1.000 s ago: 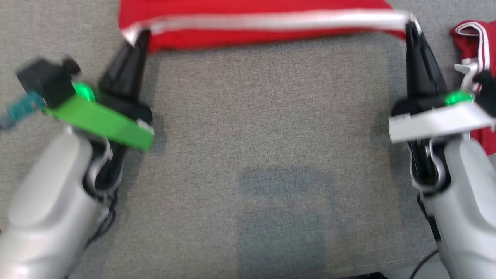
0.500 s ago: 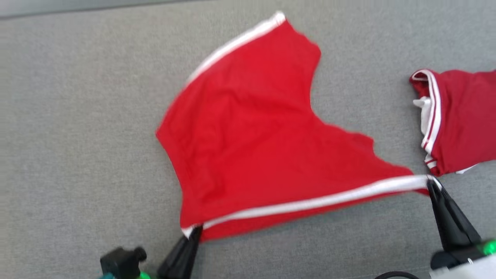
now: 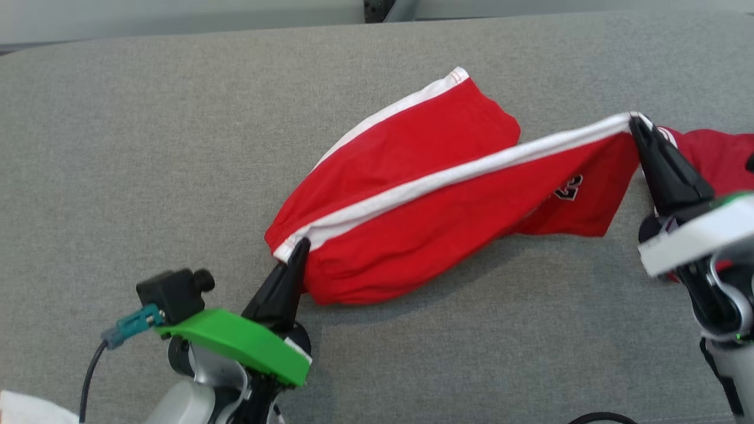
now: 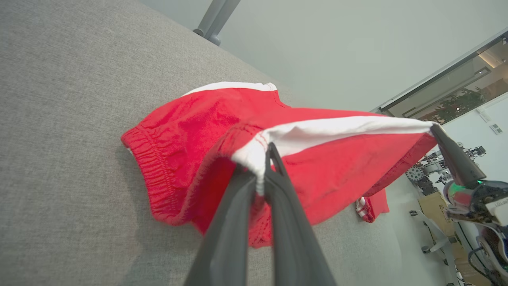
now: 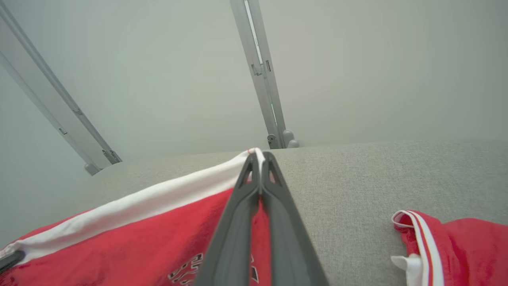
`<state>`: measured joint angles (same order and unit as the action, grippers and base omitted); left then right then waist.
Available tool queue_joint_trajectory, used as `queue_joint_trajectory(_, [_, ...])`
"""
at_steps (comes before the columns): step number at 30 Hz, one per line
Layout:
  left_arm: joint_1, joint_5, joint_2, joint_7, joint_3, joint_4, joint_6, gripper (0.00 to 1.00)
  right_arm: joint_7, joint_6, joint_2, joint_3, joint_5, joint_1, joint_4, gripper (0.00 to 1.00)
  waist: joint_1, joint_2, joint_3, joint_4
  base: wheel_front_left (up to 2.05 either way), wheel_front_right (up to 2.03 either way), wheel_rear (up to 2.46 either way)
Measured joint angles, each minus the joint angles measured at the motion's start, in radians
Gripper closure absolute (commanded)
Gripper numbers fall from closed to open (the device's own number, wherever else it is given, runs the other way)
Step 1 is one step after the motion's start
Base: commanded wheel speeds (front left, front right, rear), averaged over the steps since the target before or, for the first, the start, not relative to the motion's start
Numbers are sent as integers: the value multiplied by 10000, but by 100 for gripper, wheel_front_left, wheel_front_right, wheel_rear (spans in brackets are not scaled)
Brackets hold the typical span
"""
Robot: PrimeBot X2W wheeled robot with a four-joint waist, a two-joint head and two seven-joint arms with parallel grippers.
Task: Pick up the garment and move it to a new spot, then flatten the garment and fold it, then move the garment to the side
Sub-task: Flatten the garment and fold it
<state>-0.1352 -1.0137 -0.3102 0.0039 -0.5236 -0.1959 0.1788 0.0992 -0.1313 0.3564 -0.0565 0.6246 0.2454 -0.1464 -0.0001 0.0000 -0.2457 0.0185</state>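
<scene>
Robotics lab; grey fabric worktable (image 3: 118,147), metal frame posts (image 5: 262,79), robot hardware (image 4: 420,174) beside glass partition (image 4: 448,87)

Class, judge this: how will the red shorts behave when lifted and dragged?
Probably floppy: the red shorts sag between the left gripper and right gripper. Likely light: fingertip pinches hold them up. May drag and bunch: part rests on the grey surface.

grey woven-fabric surface (image 3: 147,147), padded look, rounded far edge; red shorts (image 3: 412,247) with white side stripes sit near its middle, only partly down: elastic waistband and far leg rest on the fabric, near striped edge raised off it, shadow beneath; second red garment (image 3: 721,150) with white-and-red trim lies folded at the right side, near the shorts but apart
</scene>
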Motion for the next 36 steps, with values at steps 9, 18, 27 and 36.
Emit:
queue_joint_trajectory(9, [-2891, -309, 1323, 1018, -174, 2414, 376, 100, 784, 6, 261, -1087, 211, 3952, 3513, 100, 0, 0, -1320, 486, 0, 0, 0])
queue_joint_trajectory(18, [-3874, -230, 1845, 775, -194, 4253, 48, 100, 621, 6, 301, -2514, 186, 5948, 6408, 100, 1, 0, -2139, 1937, 0, 0, 0])
queue_joint_trajectory(27, [-4431, -303, 2138, 543, -238, 4654, -351, 100, 387, 6, 704, -3076, 265, 7186, 7653, 100, 2, 0, -2569, 2615, 0, 0, 0])
queue_joint_trajectory(36, [-4767, -311, 2205, 476, -265, 5076, -454, 100, 336, 6, 782, -3680, 144, 7699, 8370, 35, 1, 0, -2577, 2519, 0, 0, 0])
